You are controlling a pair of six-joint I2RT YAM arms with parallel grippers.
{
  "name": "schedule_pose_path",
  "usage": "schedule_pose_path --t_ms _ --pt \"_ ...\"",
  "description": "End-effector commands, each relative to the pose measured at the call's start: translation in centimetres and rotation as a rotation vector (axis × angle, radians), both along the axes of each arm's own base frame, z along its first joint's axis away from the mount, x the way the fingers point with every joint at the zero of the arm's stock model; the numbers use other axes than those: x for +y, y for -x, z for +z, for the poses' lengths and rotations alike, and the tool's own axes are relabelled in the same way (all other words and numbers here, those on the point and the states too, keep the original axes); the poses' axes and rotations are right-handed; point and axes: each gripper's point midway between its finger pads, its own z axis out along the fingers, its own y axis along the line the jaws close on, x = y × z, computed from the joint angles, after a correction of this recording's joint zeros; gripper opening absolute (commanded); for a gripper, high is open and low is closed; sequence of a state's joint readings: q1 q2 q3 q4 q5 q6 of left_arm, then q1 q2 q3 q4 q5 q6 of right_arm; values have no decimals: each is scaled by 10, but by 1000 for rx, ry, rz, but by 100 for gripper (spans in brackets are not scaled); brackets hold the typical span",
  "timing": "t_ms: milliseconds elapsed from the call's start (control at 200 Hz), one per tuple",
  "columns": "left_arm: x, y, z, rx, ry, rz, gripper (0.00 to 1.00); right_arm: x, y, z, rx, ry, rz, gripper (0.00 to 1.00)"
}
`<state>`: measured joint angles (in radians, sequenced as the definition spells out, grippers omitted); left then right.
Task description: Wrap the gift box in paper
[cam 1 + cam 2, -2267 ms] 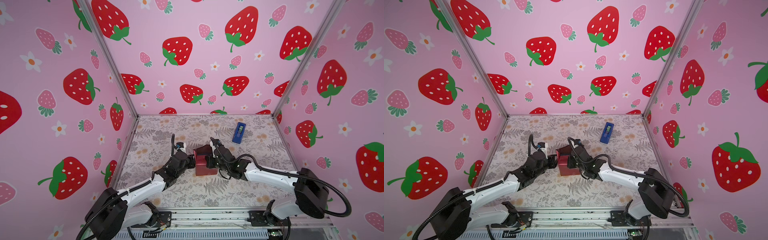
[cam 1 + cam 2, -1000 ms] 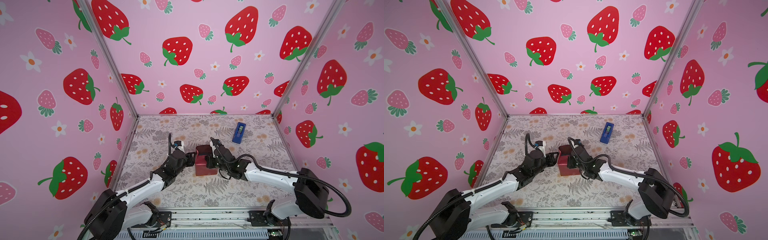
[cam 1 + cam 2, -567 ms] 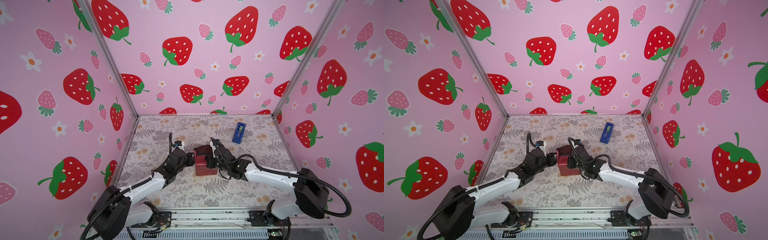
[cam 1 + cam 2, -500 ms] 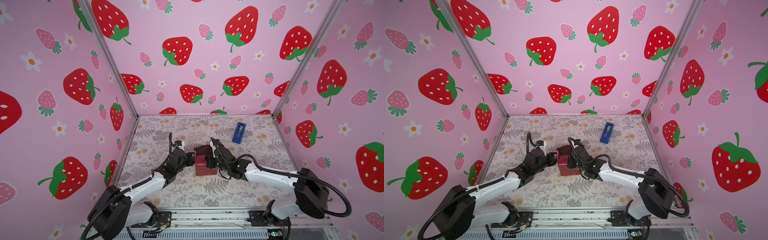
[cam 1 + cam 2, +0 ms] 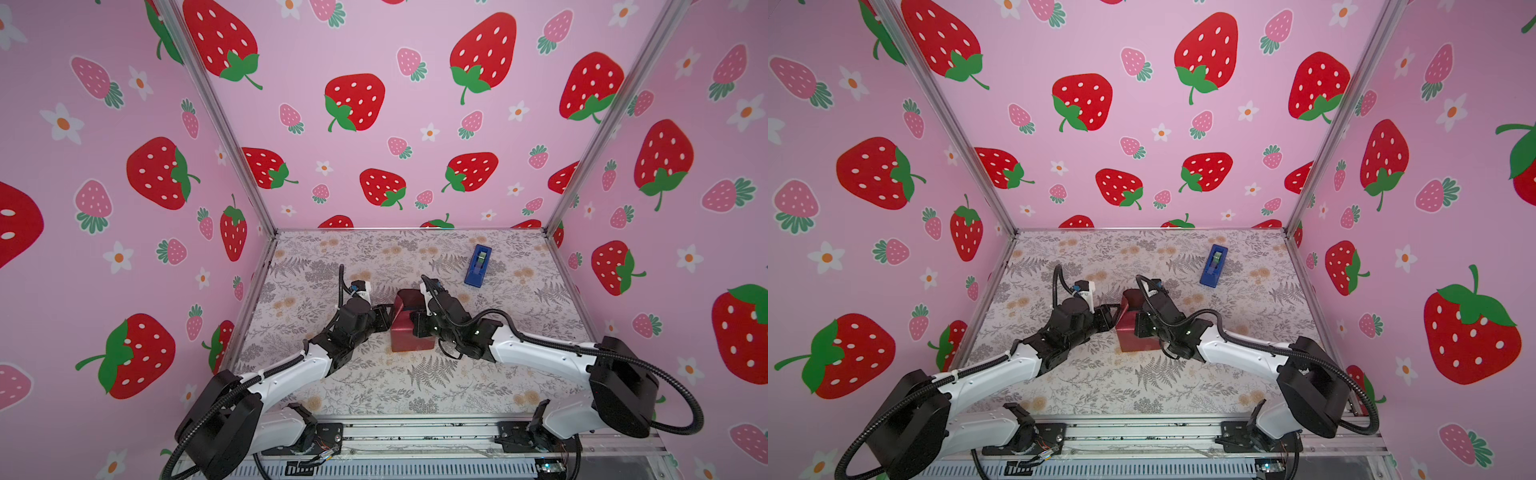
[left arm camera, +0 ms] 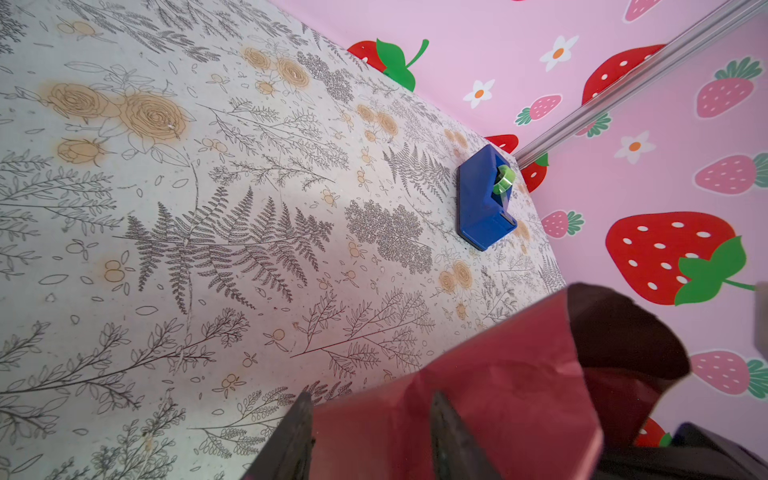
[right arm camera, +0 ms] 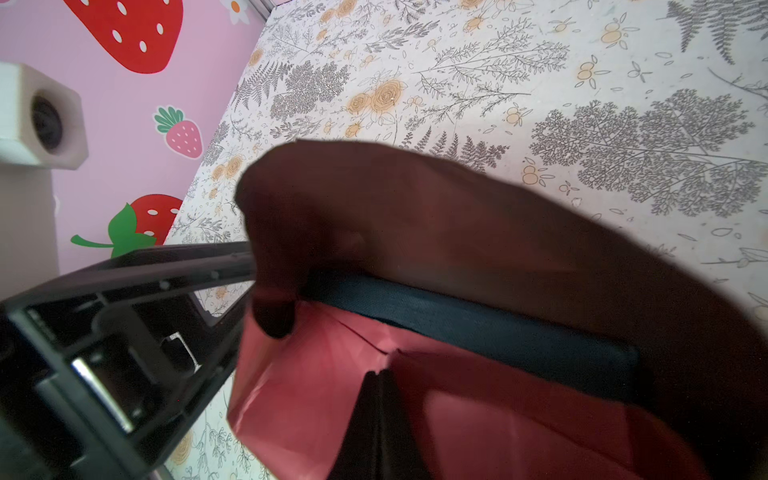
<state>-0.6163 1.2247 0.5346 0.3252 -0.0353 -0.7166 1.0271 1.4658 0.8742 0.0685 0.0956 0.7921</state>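
The gift box (image 7: pixel 478 328) shows only as a dark strip, and the red paper (image 5: pixel 405 338) (image 5: pixel 1133 336) covers the rest of it at mid-table. A dark maroon flap (image 7: pixel 457 216) (image 6: pixel 615 332) stands up on the far side. My left gripper (image 5: pixel 388 313) (image 5: pixel 1115 313) (image 6: pixel 370 399) is open, its fingertips against the paper (image 6: pixel 498 374) on the box's left side. My right gripper (image 5: pixel 412 320) (image 7: pixel 379 374) is shut, its tips resting on the folded paper (image 7: pixel 311 395) on top of the box.
A bright blue tape dispenser (image 5: pixel 478 266) (image 5: pixel 1213 266) (image 6: pixel 482 199) with a green roll lies at the back right, near the wall corner. Pink strawberry walls close in the floral table on three sides.
My left gripper has edged a little closer to the box's left side. The right gripper stays shut on top of the box, and the paper's left flap now leans inward.
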Motion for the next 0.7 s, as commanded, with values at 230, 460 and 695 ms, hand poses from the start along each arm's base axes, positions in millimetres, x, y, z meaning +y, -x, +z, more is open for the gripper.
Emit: schedule_pose_path --t_ms 230,460,695 --pt "-3 4 6 -25 25 7 48 -22 22 -51 128 149 15 6" --pt "-6 4 -9 18 -5 -2 50 -21 22 -51 127 147 16 6" --pt "-3 12 -20 77 -81 -12 56 -19 21 -41 117 137 18 6"
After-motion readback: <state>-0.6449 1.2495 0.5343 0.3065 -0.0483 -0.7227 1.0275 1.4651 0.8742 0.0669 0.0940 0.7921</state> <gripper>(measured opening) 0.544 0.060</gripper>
